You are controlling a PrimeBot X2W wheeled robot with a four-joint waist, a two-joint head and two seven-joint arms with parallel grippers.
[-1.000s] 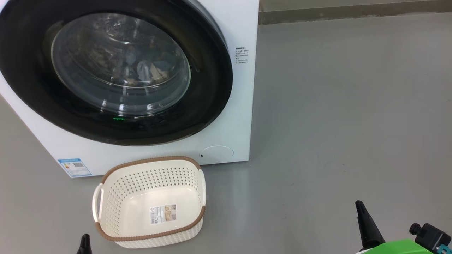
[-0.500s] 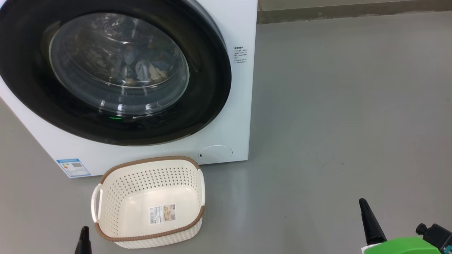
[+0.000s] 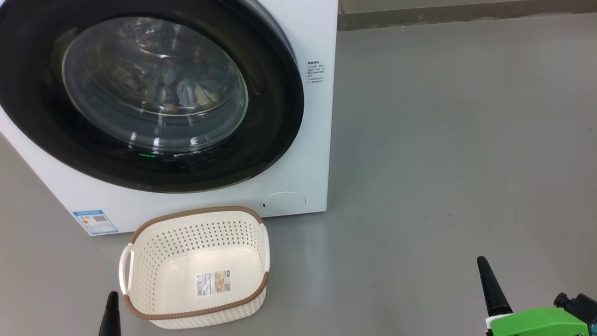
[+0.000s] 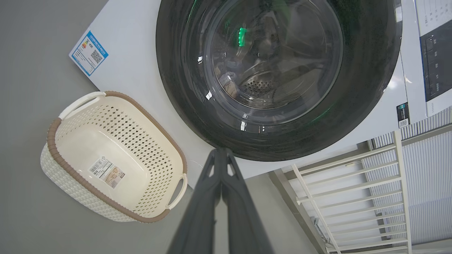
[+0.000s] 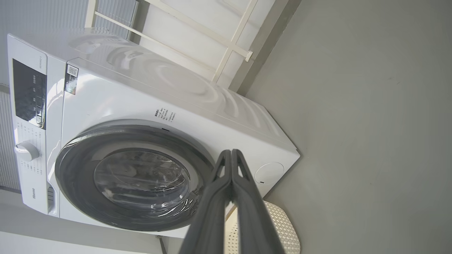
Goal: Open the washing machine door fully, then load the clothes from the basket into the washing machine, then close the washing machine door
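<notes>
1. Washer (image 3: pixel 317 140): stands on grey floor (image 3: pixel 443 140).
2. Door (image 3: pixel 275 116): closed flush against washer front.
3. Basket (image 3: pixel 196 211): upright on floor, just before washer.
4. Clothes (image 3: pixel 186 91): bluish bundle behind door, probably; reflections blur it.
5. Left gripper (image 4: pixel 220 155), right gripper (image 5: pixel 231 155): fingers pressed together, apart from basket.

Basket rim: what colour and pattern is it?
Brown, woven-look; the basket rim shows best in the left wrist view.

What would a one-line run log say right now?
black-rimmed round glass door: shut | cream perforated plastic basket: empty | left end effector: shut, holding nothing | right end effector: shut, holding nothing
</notes>
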